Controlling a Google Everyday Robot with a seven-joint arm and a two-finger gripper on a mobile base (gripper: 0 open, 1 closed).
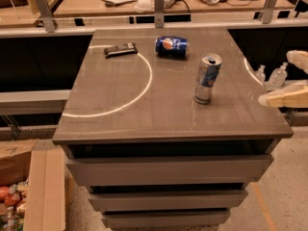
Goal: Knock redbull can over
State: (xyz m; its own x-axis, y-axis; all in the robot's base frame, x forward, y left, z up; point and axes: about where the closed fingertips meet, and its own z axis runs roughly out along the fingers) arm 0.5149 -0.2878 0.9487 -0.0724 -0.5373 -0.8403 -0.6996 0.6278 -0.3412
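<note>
The redbull can [207, 79], slim and silver with blue panels, stands upright on the right half of the grey table top [144, 109]. My gripper [275, 79] is at the right edge of the view, just past the table's right edge and to the right of the can, not touching it. Its two beige fingers are apart: the lower one [285, 98] lies almost level and points left, the upper one [298, 59] shows only in part. Nothing is between them.
A blue Pepsi can [172, 47] lies on its side at the back of the table. A dark flat packet [120, 49] lies back left. Two small clear bottles [269, 74] stand beyond the right edge. A cardboard box [33, 186] sits on the floor, lower left.
</note>
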